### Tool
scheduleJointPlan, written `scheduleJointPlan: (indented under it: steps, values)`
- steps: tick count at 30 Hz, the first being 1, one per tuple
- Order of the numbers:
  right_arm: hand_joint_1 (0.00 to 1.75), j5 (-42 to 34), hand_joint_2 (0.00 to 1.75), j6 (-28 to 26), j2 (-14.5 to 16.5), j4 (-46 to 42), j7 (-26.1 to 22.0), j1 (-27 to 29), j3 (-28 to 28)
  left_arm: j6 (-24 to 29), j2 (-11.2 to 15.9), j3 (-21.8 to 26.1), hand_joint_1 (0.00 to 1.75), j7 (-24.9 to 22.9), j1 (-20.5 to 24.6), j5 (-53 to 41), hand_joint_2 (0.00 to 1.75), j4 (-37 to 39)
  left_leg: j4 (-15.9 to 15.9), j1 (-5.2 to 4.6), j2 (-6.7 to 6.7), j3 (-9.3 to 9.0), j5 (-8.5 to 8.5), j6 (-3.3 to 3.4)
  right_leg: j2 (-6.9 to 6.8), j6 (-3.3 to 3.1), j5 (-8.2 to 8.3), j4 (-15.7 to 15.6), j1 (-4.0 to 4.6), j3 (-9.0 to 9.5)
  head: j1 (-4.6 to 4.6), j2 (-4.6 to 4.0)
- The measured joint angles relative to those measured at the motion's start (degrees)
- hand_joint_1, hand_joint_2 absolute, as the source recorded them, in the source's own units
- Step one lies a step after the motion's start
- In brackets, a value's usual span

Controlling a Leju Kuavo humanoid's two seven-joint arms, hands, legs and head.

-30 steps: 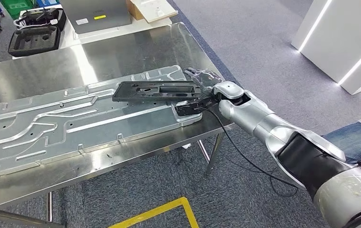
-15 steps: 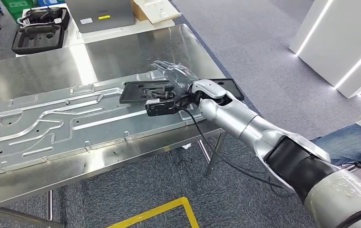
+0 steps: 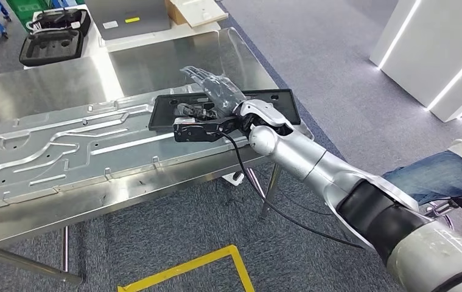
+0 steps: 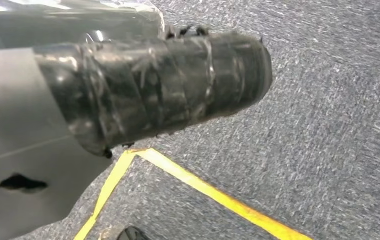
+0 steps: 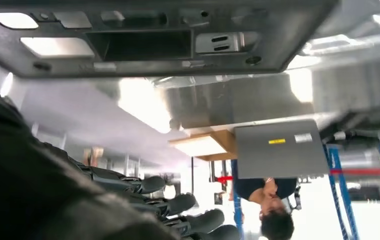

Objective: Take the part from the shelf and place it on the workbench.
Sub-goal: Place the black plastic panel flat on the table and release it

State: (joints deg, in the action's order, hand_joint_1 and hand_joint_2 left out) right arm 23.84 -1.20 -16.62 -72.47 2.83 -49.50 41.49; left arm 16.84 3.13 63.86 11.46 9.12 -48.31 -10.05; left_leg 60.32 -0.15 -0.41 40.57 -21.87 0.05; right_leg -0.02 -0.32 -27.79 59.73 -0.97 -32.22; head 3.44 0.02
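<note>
The right hand [image 3: 216, 97] reaches over the steel surface [image 3: 173, 61], its fingers [image 3: 201, 76] spread apart and hovering above the black part [image 3: 271, 100]. The part, a flat rectangular plastic frame with cut-outs, lies on the large embossed aluminium panel [image 3: 64, 152] that covers much of the surface, its far end jutting past the panel's right edge toward the surface's corner. From the right wrist view, the part [image 5: 142, 37] sits apart from the dark fingers [image 5: 177, 202], which are extended and hold nothing. Whether the palm brushes the part is hard to judge from the head view, since the hand covers its middle. A black camera block [image 3: 195, 129] with a trailing cable is fixed at the wrist.

The left hand [image 4: 152, 95] hangs over grey carpet [image 4: 328, 125] crossed by a yellow floor line [image 4: 218, 195]; it looks like a dark wrapped shape, and I cannot tell how its fingers stand.

Beyond the surface are a black foam-lined case [image 3: 52, 45] and a grey laptop [image 3: 131, 18]. A person's jeans-clad leg [image 3: 435, 176] appears at the right.
</note>
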Motion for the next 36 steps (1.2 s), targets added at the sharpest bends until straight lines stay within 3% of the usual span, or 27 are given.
scheduleJointPlan:
  steps: [3,4,5,6,8,10,12,14,15,17,19,20,21,23,25,26,27,29,30,31,34,35,36]
  values:
    - [0.0,-4.0,0.0,-1.4,0.3,-0.3,0.6,0.4,-1.9,0.0,0.0,0.0,0.0,-0.2,0.0,0.0,0.0,0.0,9.0,0.48,0.1,2.78,-7.92,-1.15,-0.21,-0.64,1.84,-0.1,-0.2,-2.11,-0.11,0.0]
    - [0.0,-4.5,0.0,-1.5,0.3,-0.3,0.7,0.5,-2.4,0.0,-0.1,0.0,0.0,-0.3,0.0,0.0,0.0,0.0,12.5,0.63,0.11,3.35,-9.65,-1.43,-0.22,-0.63,2.45,-0.1,-0.21,-2.93,-0.12,0.0]
    - [0.0,-4.7,0.0,-1.5,0.4,-0.4,0.7,0.7,-2.8,0.0,-0.1,0.0,0.0,-0.3,0.0,0.0,0.0,0.0,14.5,0.75,0.11,3.21,-10.03,-1.59,-0.22,-0.57,3.05,-0.1,-0.21,-3.73,-0.12,0.0]
    - [0.0,-4.9,0.0,-1.5,0.4,-0.4,0.7,0.9,-3.1,0.0,-0.1,0.0,0.0,-0.4,0.0,0.0,0.0,0.0,14.7,0.83,0.12,2.14,-9.33,-1.66,-0.21,-0.48,3.63,0.0,-0.23,-4.53,-0.12,0.0]
    - [0.0,-5.0,0.0,-1.5,0.4,-0.6,0.8,1.2,-3.4,0.0,-0.1,0.0,0.0,-0.4,0.1,0.0,0.0,0.0,9.5,0.89,0.11,-2.96,-7.02,-1.46,-0.18,-0.16,4.73,0.0,-0.28,-5.84,-0.13,0.0]
    - [0.0,-5.0,0.0,-1.5,0.4,-0.9,0.7,1.3,-3.9,0.0,-0.1,0.0,0.0,-0.4,0.4,0.0,0.0,0.0,1.7,0.61,0.06,-8.74,-7.09,-0.83,-0.22,0.45,5.74,-0.1,-0.25,-6.58,-0.07,0.0]
    - [0.0,-5.0,0.0,-1.6,0.4,-1.1,0.7,1.2,-4.4,0.0,0.0,0.0,0.0,-0.4,0.5,0.0,0.0,0.0,-1.8,0.19,0.01,-10.6,-7.78,-0.03,-0.32,1.2,6.73,-0.5,-0.26,-6.62,0.02,0.01]
    - [0.0,-5.0,0.0,-1.6,0.5,-1.2,0.8,1.3,-4.6,0.0,0.0,0.0,0.0,-0.4,0.5,0.0,0.0,0.0,-2.4,0.2,0.17,-10.08,-6.62,0.99,-0.27,1.94,7.18,-0.9,-0.29,-6.66,0.03,0.01]
    - [0.0,-5.0,0.0,-1.6,0.5,-1.2,0.8,1.4,-4.6,0.0,0.0,0.0,0.0,-0.4,0.5,0.0,0.0,0.0,-2.8,0.3,0.31,-9.77,-5.88,1.58,-0.21,2.17,6.21,-0.4,-0.25,-7.03,0.05,0.01]
    - [0.0,-5.0,0.0,-1.6,0.5,-1.3,0.8,1.5,-4.8,0.0,-0.1,0.0,0.0,-0.4,0.6,0.0,0.0,0.0,-3.3,0.47,0.53,-8.67,-4.27,2.51,-0.09,2.32,1.31,4.1,-0.23,-8.59,0.12,0.0]
    - [0.0,-5.0,0.0,-1.6,0.5,-1.3,0.8,1.6,-5.0,0.0,-0.1,0.0,0.0,-0.4,0.5,0.0,0.0,0.0,-3.2,0.35,0.54,-6.92,-2.91,2.87,-0.08,2.41,-3.58,11.5,-0.14,-10.35,0.16,0.0]
    - [0.0,-5.0,0.0,-1.6,0.5,-1.3,0.8,1.7,-5.0,0.0,-0.2,0.0,0.0,-0.4,0.5,0.0,0.0,0.0,-3.1,0.28,0.53,-6.0,-2.26,2.87,-0.07,2.46,-4.26,14.3,-0.11,-10.53,0.18,0.0]
    - [0.0,-5.0,0.0,-1.6,0.5,-1.3,0.8,1.8,-5.1,0.0,-0.2,0.0,0.0,-0.4,0.5,0.0,0.0,0.0,-3.0,0.22,0.53,-5.04,-1.62,2.81,-0.07,2.47,-3.7,15.3,-0.11,-9.87,0.18,0.0]
    - [0.0,-5.0,0.0,-1.6,0.5,-1.3,0.8,1.9,-5.1,0.0,-0.3,0.0,0.0,-0.4,0.5,0.0,0.0,0.0,-2.5,0.18,0.52,-3.23,-0.56,2.55,-0.08,2.32,-0.96,11.5,-0.12,-5.61,0.19,0.0]
    - [0.0,-5.0,0.0,-1.7,0.5,-1.5,0.8,1.9,-5.2,-0.1,-0.3,0.1,0.0,-0.4,0.5,0.0,0.0,0.0,-1.7,0.04,0.47,-1.74,0.24,2.07,-0.05,2.01,-0.86,3.8,0.05,-0.02,0.14,0.01]
    - [0.0,-5.2,0.0,-2.0,0.6,-1.6,1.1,1.8,-5.3,-0.1,-0.3,0.1,0.0,-0.4,0.5,0.0,0.0,0.0,-1.4,-0.03,0.45,-1.31,0.65,1.77,-0.02,1.84,-1.41,1.0,0.17,1.63,0.17,0.01]
    - [0.0,-5.7,0.0,-2.6,0.6,-1.7,1.7,1.8,-5.4,-0.1,-0.3,0.1,0.0,-0.5,0.5,0.0,0.0,0.0,-1.3,-0.11,0.41,-1.04,1.15,1.46,0.0,1.6,-1.9,-0.4,0.32,2.25,0.19,0.01]
    - [0.0,-8.0,0.0,-5.0,0.6,-1.6,3.7,1.9,-6.0,0.1,-0.3,0.1,0.0,-0.5,0.4,0.1,0.0,0.0,-1.6,-0.05,0.31,-0.71,2.0,0.81,-0.06,0.89,-1.09,-0.9,0.27,1.66,0.33,0.0]
    - [0.0,-9.8,0.0,-6.7,0.6,-1.6,4.6,2.0,-6.4,0.2,-0.3,0.1,0.0,-0.6,0.3,0.1,0.0,0.0,-1.3,0.04,0.27,-0.27,1.39,0.47,-0.13,0.44,-0.45,-1.0,0.16,1.18,0.32,0.0]
    - [0.0,-12.0,0.0,-8.5,0.6,-1.5,5.2,2.0,-7.0,0.3,-0.4,0.1,0.0,-0.6,0.1,0.1,0.0,0.0,0.0,0.15,0.24,0.43,-0.36,0.1,-0.22,0.03,0.27,-1.1,0.0,0.54,0.33,0.0]
    - [0.0,-19.1,0.0,-15.6,0.6,-1.2,6.1,2.1,-9.4,0.6,-0.4,0.1,0.0,-0.6,0.0,0.2,0.0,0.0,9.5,0.52,0.26,3.14,-8.73,-0.9,-0.32,-0.44,2.47,-1.1,-0.16,-2.07,0.27,0.0]
    - [0.0,-20.7,0.0,-18.4,0.6,-1.0,6.2,2.3,-10.3,0.7,-0.4,0.1,0.0,-0.6,0.0,0.2,0.0,0.0,12.6,0.61,0.27,3.43,-9.93,-1.1,-0.32,-0.4,3.18,-1.1,-0.16,-3.05,0.27,0.0]
    - [0.0,-21.8,0.0,-21.2,0.6,-0.9,6.2,2.5,-11.2,0.7,-0.5,0.2,0.0,-0.6,0.0,0.2,0.0,0.0,14.4,0.68,0.27,3.0,-9.72,-1.19,-0.32,-0.32,3.87,-1.0,-0.16,-4.04,0.27,0.0]
